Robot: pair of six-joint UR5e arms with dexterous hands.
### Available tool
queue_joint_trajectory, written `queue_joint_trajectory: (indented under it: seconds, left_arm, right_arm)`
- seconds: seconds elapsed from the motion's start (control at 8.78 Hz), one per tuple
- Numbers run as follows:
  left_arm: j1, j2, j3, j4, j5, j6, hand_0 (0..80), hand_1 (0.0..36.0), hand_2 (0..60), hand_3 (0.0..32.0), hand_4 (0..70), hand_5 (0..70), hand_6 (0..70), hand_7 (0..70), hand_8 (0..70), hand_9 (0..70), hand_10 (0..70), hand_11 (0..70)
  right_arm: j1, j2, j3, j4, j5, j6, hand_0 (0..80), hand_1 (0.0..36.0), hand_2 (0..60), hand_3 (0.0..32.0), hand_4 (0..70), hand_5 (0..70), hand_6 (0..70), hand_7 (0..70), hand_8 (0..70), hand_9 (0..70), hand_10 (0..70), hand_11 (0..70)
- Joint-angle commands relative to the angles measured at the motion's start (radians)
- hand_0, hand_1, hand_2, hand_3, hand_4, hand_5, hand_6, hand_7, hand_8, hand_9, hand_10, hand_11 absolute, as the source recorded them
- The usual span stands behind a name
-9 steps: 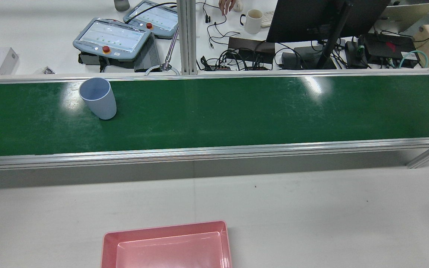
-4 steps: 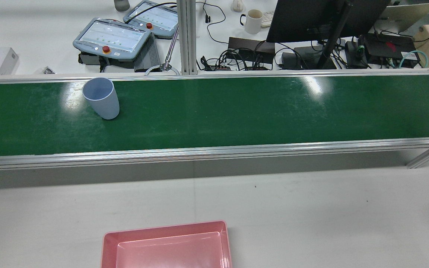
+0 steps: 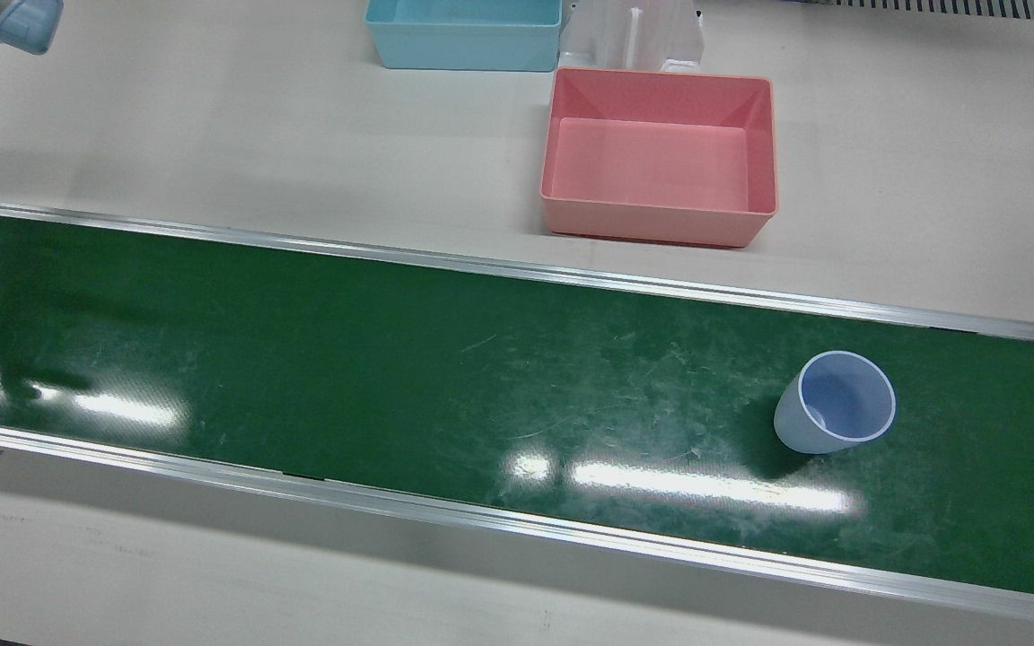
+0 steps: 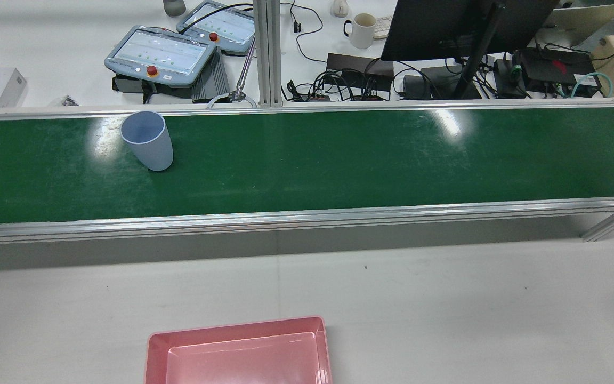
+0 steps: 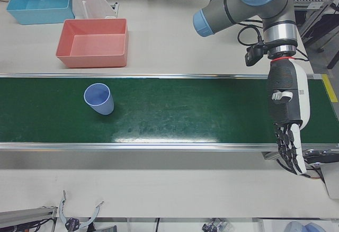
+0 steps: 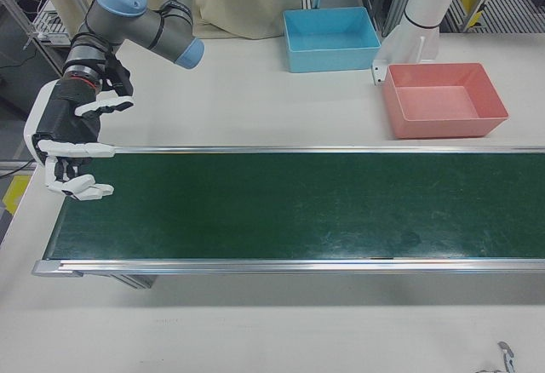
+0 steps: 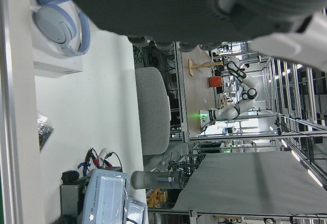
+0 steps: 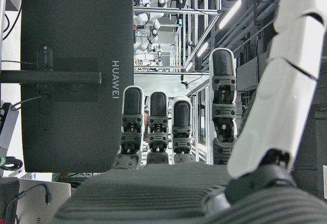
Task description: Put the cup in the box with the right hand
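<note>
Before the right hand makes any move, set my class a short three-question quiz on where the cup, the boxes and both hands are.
1. True or false: the blue cup stands upright on the green belt.
2. Which box lies nearer the cup: A) the pink box or B) the blue box?
3. Fill in: the right hand hangs over one end of the belt with its fingers spread, holding ____.

Key:
1. True; its open mouth faces up.
2. A; the pink box sits on the white table just past the belt's edge.
3. Nothing. The left hand at the opposite end is also open and empty.
</note>
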Motion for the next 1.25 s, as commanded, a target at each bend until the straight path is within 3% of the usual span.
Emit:
queue_joint_trajectory:
  seconds: [0.0, 0.34, 0.57, 0.91, 1.14]
  left_arm:
    - [0.0, 0.0, 0.001, 0.0, 0.0, 0.001, 0.0, 0.0, 0.0, 0.0, 0.0, 0.0, 0.0, 0.0, 0.0, 0.0, 0.0, 0.0]
    - [-0.001, 0.0, -0.001, 0.0, 0.0, -0.001, 0.0, 0.0, 0.0, 0.0, 0.0, 0.0, 0.0, 0.0, 0.0, 0.0, 0.0, 0.0]
    - [0.0, 0.0, -0.009, 0.005, 0.0, 0.002, 0.0, 0.0, 0.0, 0.0, 0.0, 0.0, 0.0, 0.0, 0.0, 0.0, 0.0, 0.0]
    - [-0.001, 0.0, -0.01, 0.006, 0.0, 0.002, 0.0, 0.0, 0.0, 0.0, 0.0, 0.0, 0.0, 0.0, 0.0, 0.0, 0.0, 0.0]
    - [-0.001, 0.0, -0.015, 0.008, 0.0, 0.004, 0.0, 0.0, 0.0, 0.0, 0.0, 0.0, 0.0, 0.0, 0.0, 0.0, 0.0, 0.0]
  right_arm:
    - [0.001, -0.001, -0.001, 0.002, 0.0, 0.0, 51.4, 13.2, 7.0, 0.0, 64.3, 6.3, 15.0, 54.9, 22.3, 34.6, 25.4, 37.0]
    - [0.001, -0.001, -0.002, 0.0, 0.0, -0.002, 52.0, 14.0, 7.3, 0.0, 63.8, 6.6, 15.1, 54.8, 22.5, 34.8, 26.0, 38.0]
    - [-0.001, -0.001, -0.004, 0.002, 0.003, 0.001, 52.2, 14.3, 6.7, 0.0, 59.8, 6.6, 14.0, 51.0, 21.3, 32.7, 23.8, 34.9]
    - [0.001, -0.001, 0.002, 0.002, 0.004, 0.006, 52.8, 14.6, 7.2, 0.0, 66.0, 6.7, 15.3, 56.4, 22.5, 35.3, 25.5, 37.3]
    - [-0.001, -0.001, 0.002, 0.003, 0.004, 0.004, 52.6, 14.6, 6.7, 0.0, 62.9, 6.8, 15.2, 55.6, 22.4, 35.2, 25.7, 37.6]
